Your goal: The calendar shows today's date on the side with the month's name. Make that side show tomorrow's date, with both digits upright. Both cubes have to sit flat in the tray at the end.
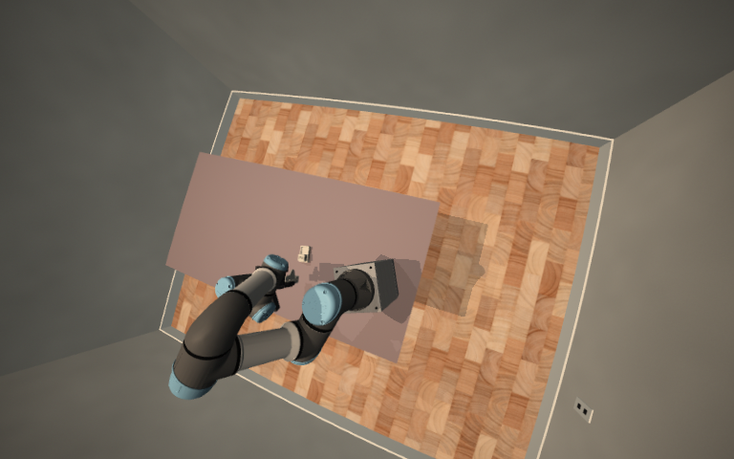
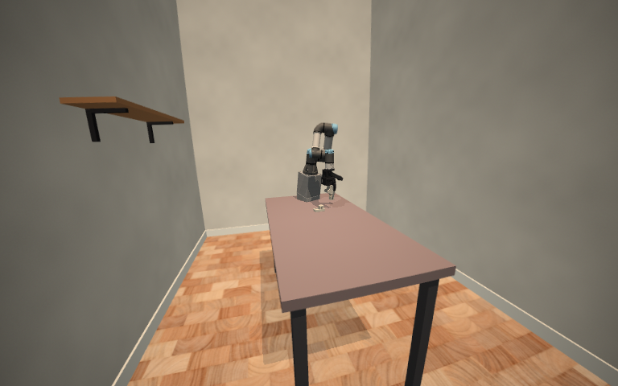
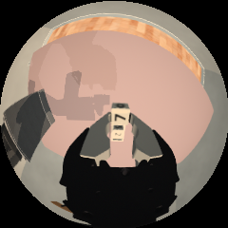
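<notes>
My hand (image 1: 291, 277) (image 2: 331, 197) (image 3: 120, 113) is closed on a cube (image 3: 120, 116), its 7 turned sideways in the wrist view, held above the surface (image 1: 243, 206) (image 2: 355, 245) (image 3: 157, 90). The tray (image 1: 308, 249) (image 2: 316, 210) rests nearby on that surface, carrying the other cube (image 2: 321, 206). What looks like a 2 shows between my fingers, probably on that other cube.

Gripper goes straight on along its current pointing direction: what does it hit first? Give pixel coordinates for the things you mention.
Likely the table top (image 1: 243, 200) (image 2: 355, 245) (image 3: 161, 95), with the held cube (image 3: 120, 115) touching first. Exact contact spot unclear; depth is hard to read.
</notes>
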Controlling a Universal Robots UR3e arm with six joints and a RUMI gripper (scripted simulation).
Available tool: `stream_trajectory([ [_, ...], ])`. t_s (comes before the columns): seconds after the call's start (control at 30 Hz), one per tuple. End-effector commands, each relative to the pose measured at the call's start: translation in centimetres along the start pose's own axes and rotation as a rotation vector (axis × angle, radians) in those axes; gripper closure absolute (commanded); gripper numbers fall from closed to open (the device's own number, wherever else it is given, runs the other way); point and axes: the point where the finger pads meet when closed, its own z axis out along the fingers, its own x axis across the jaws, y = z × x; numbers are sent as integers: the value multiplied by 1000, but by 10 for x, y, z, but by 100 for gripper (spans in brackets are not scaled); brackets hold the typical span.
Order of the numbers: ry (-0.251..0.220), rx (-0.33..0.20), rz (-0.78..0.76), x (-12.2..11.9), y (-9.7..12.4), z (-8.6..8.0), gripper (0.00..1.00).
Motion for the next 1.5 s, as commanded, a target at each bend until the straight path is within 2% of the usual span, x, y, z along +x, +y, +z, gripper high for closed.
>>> stream_trajectory([
  [0.0,4,-2,0,1,0,12,90],
  [0.07,4,-2,0,1,0,12,90],
  [0.57,4,-2,0,1,0,47,90],
  [0.87,4,-2,0,1,0,58,90],
  [1.47,4,-2,0,1,0,66,90],
])
